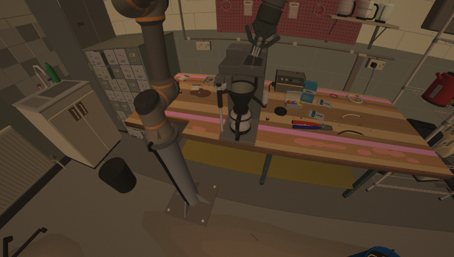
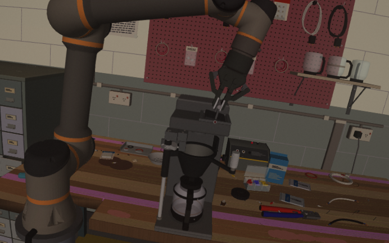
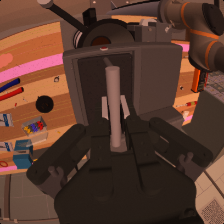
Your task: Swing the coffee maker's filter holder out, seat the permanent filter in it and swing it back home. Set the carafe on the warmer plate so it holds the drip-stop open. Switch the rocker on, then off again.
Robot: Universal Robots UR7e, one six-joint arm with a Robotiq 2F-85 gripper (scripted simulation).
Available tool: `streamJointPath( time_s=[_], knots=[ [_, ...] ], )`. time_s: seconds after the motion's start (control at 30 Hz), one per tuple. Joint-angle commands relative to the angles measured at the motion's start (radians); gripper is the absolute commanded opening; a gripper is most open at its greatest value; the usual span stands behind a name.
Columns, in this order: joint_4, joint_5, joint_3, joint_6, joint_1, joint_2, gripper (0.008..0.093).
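Note:
My gripper [image 1: 257, 51] [image 2: 219, 105] [image 3: 114, 109] hangs over the top of the coffee maker [image 1: 241, 92] [image 2: 195, 160], closed around a pale grey rod [image 3: 113, 104]. The rod's tip points down at the dark rocker panel [image 1: 253, 60] [image 2: 213, 115] [image 3: 105, 79] on the machine's top. A small red lamp [image 3: 103, 49] sits at the panel's front edge. The black filter holder [image 1: 241, 92] [image 2: 196, 159] sits under the head, its handle [image 2: 229, 165] sticking out to the right. The glass carafe [image 1: 239, 121] [image 2: 189, 200] stands on the warmer plate beneath the funnel.
The long wooden workbench [image 1: 318, 127] carries a power supply box [image 1: 290, 80], a blue carton [image 2: 277, 167], a parts tray [image 2: 256, 180], a black disc [image 2: 240, 193], pliers [image 2: 286, 212] and loose wires. A red pegboard [image 2: 243, 43] stands behind the machine.

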Motion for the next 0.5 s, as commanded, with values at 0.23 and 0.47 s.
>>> streamJointPath(
  time_s=[0.23,0.47],
  knots=[
    [0.012,0.0,-0.009,0.0,0.0,0.007,0.008],
    [0.013,0.0,-0.01,0.0,0.0,0.007,0.008]
  ],
)
